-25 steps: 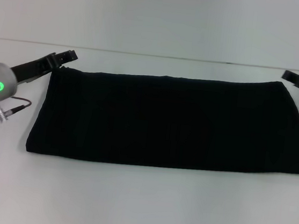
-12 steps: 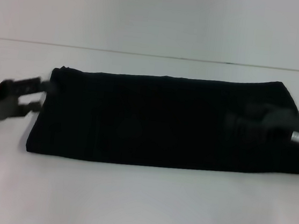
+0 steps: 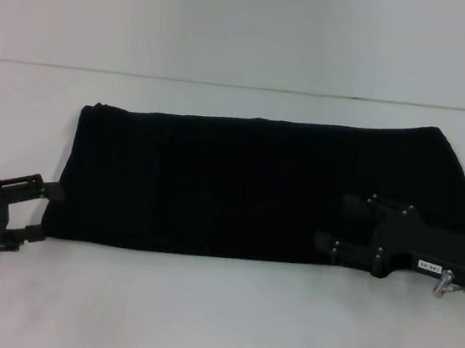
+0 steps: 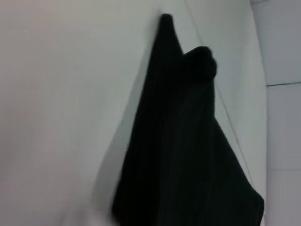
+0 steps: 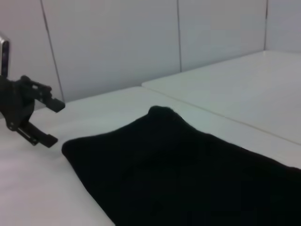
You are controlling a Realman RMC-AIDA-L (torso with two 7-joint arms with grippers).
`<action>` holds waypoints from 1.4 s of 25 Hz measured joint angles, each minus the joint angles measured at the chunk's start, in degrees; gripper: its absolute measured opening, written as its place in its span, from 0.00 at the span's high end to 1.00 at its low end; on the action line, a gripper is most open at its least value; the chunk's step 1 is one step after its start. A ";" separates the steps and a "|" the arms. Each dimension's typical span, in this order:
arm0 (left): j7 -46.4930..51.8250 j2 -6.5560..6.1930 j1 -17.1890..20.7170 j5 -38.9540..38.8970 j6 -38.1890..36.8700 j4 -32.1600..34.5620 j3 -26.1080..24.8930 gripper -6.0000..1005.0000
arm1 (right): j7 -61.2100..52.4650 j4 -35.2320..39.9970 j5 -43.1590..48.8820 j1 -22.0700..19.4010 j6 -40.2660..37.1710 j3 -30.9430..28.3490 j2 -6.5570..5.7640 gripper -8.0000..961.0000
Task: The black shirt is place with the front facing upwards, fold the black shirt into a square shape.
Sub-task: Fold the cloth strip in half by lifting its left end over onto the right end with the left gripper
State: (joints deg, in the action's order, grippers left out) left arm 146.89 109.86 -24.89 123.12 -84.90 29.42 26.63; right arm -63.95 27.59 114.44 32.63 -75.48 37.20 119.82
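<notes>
While the black shirt (image 3: 256, 185) lies folded into a long flat band across the white worktop (image 3: 216, 315), the left claw (image 3: 39, 211) sits low at its near left corner with fingers spread wide and holding nothing. Over the shirt's near edge, right of its middle, the right claw (image 3: 332, 223) also stands open and empty.

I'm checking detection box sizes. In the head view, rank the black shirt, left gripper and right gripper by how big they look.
1. black shirt, by far the largest
2. right gripper
3. left gripper

The right gripper sits nearer the camera, so the ranking of the two grippers is unsure.
</notes>
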 joint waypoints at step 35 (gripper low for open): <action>4.83 1.57 -5.07 3.22 13.48 -2.56 5.60 0.26 | 3.12 -1.20 -0.01 0.60 2.02 6.95 0.03 0.11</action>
State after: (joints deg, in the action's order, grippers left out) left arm 151.72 111.43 -29.96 126.33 -71.42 26.86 32.23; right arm -60.83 26.39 114.43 33.23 -73.47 44.15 119.85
